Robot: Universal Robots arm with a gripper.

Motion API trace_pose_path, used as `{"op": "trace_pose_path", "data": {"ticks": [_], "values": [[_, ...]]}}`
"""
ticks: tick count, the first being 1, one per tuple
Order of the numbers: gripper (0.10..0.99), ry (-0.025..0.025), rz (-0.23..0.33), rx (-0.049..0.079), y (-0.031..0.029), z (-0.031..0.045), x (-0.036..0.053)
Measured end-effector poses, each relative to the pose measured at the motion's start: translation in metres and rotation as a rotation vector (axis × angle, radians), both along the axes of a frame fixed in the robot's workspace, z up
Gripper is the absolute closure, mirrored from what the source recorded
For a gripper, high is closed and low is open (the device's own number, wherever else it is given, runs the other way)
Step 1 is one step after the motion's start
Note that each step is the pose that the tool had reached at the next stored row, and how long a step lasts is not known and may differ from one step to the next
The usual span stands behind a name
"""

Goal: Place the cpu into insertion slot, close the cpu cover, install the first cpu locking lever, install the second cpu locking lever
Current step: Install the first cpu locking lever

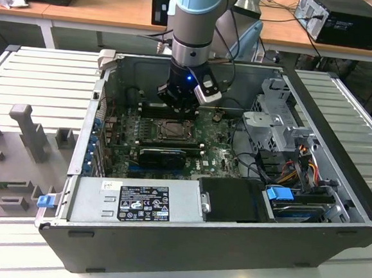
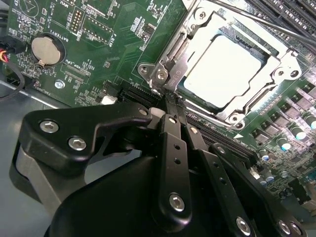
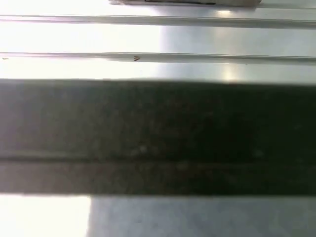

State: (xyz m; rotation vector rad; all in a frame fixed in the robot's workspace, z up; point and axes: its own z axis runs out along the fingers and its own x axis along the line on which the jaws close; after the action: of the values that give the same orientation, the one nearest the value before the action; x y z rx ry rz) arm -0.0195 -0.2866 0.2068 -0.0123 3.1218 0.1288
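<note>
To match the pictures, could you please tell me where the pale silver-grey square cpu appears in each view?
Exterior view: the cpu lies mid-motherboard, beside the black gripper.
Second wrist view: the cpu sits just beyond the gripper, inside the silvery cpu cover.
Shared landmark: the gripper.

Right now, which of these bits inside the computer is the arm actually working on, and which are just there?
Job:
cpu, seated in the insertion slot
cpu cover, down around it
gripper, beside the socket corner

Just there:
coin battery
power supply
blue drive latch
</note>
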Motion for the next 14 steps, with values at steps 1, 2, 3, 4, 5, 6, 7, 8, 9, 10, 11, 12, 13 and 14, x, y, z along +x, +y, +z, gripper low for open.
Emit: {"op": "trace_pose_path", "data": {"ticks": [1, 2, 3, 4, 5, 6, 7, 8, 9, 10, 11, 12, 13, 14], "values": [[0.980, 0.0001, 0.000, 0.000, 0.0000, 0.0032, 0.0000], [0.980, 0.0000, 0.000, 0.000, 0.0000, 0.0068, 0.0000], [0.980, 0.0000, 0.000, 0.000, 0.0000, 0.0109, 0.0000], [0.980, 0.0001, 0.000, 0.000, 0.0000, 0.0116, 0.0000], [0.980, 0.0000, 0.000, 0.000, 0.0000, 0.0115, 0.0001], [0.980, 0.0000, 0.000, 0.000, -0.0003, 0.0116, 0.0001], [0.980, 0.0001, 0.000, 0.000, -0.0009, 0.0116, 0.0001], [0.980, 0.0000, 0.000, 0.000, -0.0018, 0.0116, 0.0002], [0.980, 0.0001, 0.000, 0.000, -0.0025, 0.0116, 0.0001], [0.980, 0.0001, 0.000, 0.000, -0.0031, 0.0116, 0.0001], [0.980, 0.0001, 0.000, 0.000, -0.0037, 0.0116, 0.0001], [0.980, 0.0001, 0.000, 0.000, -0.0042, 0.0116, 0.0001], [0.980, 0.0001, 0.000, 0.000, -0.0046, 0.0116, 0.0002], [0.980, 0.0000, 0.000, 0.000, -0.0049, 0.0116, 0.0002]]}}
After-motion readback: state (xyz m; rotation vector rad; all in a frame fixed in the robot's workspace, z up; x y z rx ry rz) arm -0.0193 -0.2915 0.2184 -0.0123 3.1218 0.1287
